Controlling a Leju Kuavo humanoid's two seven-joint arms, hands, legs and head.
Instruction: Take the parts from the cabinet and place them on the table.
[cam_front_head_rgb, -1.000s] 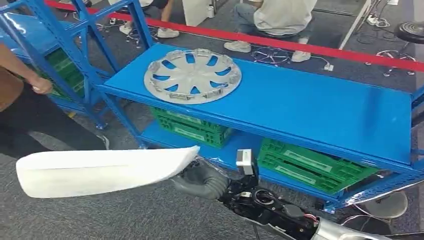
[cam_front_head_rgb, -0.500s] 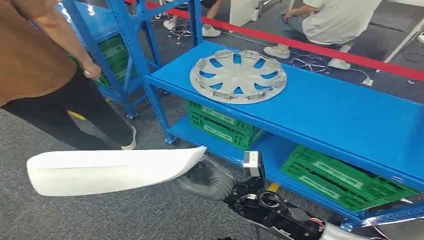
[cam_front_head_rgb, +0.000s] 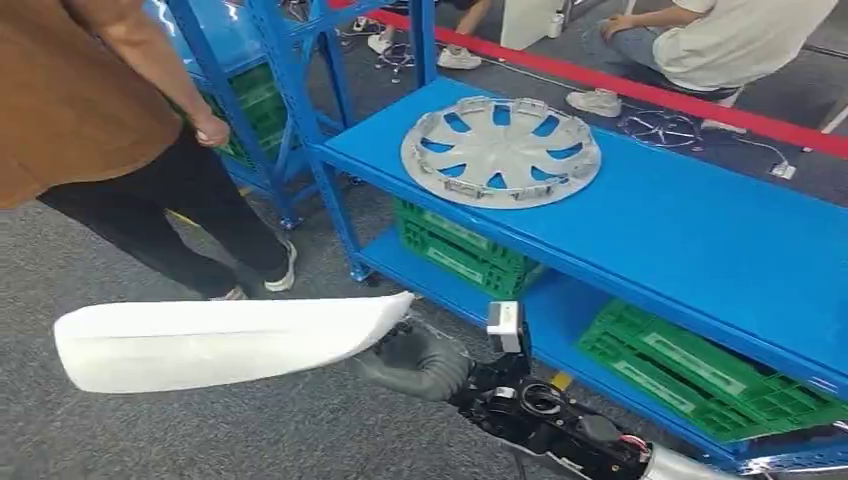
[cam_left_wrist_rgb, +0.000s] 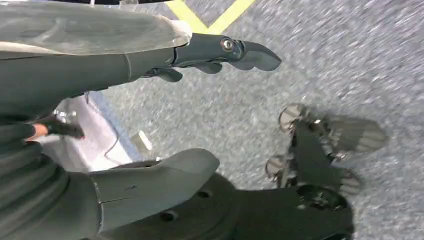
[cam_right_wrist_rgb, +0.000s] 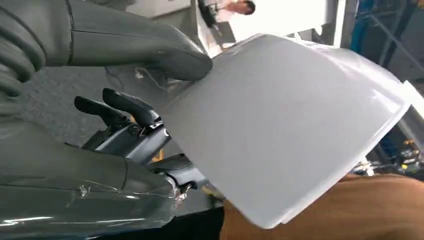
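White plastic, long and curved like a trim panel (cam_front_head_rgb: 225, 343), sticks out sideways from the right robot hand (cam_front_head_rgb: 400, 352), which is clamped on one end of it; the right wrist view shows the grey thumb (cam_right_wrist_rgb: 150, 50) pressed on top of the white part and the darker fingers (cam_right_wrist_rgb: 125, 112) curled beneath. It hangs in the air over the grey carpeted floor (cam_front_head_rgb: 300, 430), beside and well below the top of the blue metal shelving rack (cam_front_head_rgb: 700, 240), touching nothing else. A silver plastic hubcap (cam_front_head_rgb: 500, 150) lies flat on that blue top surface. Green plastic crates (cam_front_head_rgb: 460, 250) sit on the lower shelf. A person in a brown top and black trousers (cam_front_head_rgb: 100, 120) stands close by on the left, one hand near a second blue rack (cam_front_head_rgb: 250, 90). The left robot hand (cam_left_wrist_rgb: 150, 120) hangs toward the floor, thumb and fingers apart, holding nothing. My guess is that the job is partway through: one part seems already set down, if the blue top serves as the table, and the white one is lifted but not yet placed. Whether more parts wait in the cabinet, I cannot tell.
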